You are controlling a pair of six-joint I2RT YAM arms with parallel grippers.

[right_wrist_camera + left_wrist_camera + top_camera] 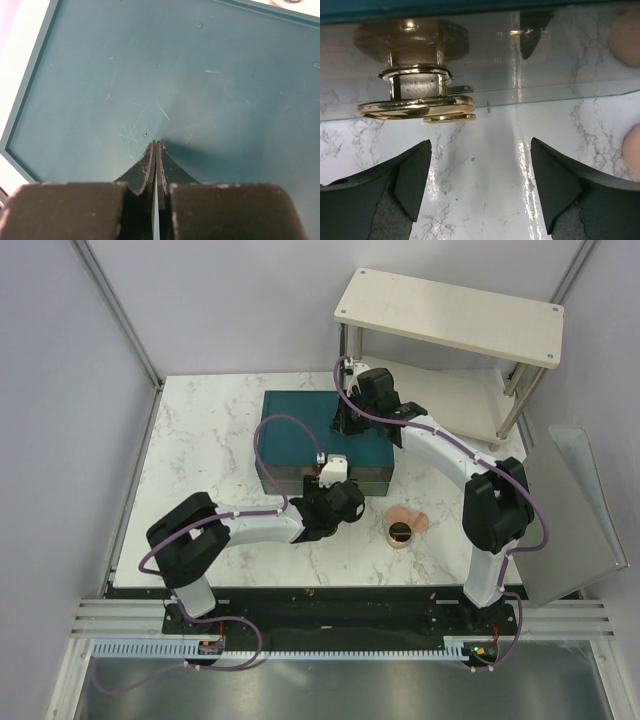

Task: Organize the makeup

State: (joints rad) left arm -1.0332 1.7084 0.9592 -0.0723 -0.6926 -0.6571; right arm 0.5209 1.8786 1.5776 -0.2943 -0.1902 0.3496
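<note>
Scuffed teal box (200,85), glossy gold handle (415,104), round peach pad (627,37), veined marble (485,160)

Left arm (250,523): lay low, reaching forward and right.
Left gripper (480,170): jaws stood wide apart.
Right arm (440,445): elbow bent, reached forward-left.
Right gripper (156,147): fingers were pressed together.

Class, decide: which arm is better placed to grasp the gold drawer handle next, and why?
Left. The left gripper, open, faces the gold handle close ahead. The right gripper is shut, tip down on top of the teal box, likely steadying it.
</note>
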